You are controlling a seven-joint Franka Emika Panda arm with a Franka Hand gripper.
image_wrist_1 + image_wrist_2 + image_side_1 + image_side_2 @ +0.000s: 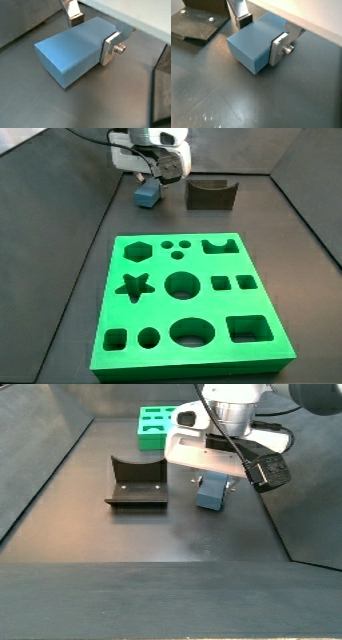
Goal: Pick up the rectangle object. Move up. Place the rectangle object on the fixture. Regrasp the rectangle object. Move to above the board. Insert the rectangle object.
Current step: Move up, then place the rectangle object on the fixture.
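Note:
The rectangle object (67,52) is a light blue block lying low on the dark floor, and it shows in both wrist views (251,42). My gripper (92,35) has one silver finger on each long side of it, and both fingers look pressed against it. In both side views the block (144,196) (211,494) sits under the gripper, beside the dark fixture (210,194) (136,482) and apart from it. The fixture's base plate also shows in a wrist view (198,22). The green board (187,298) with its shaped holes lies further off.
Dark walls enclose the floor on the sides. In a side view the board (158,424) shows behind the arm. A cable loops from the wrist (267,469).

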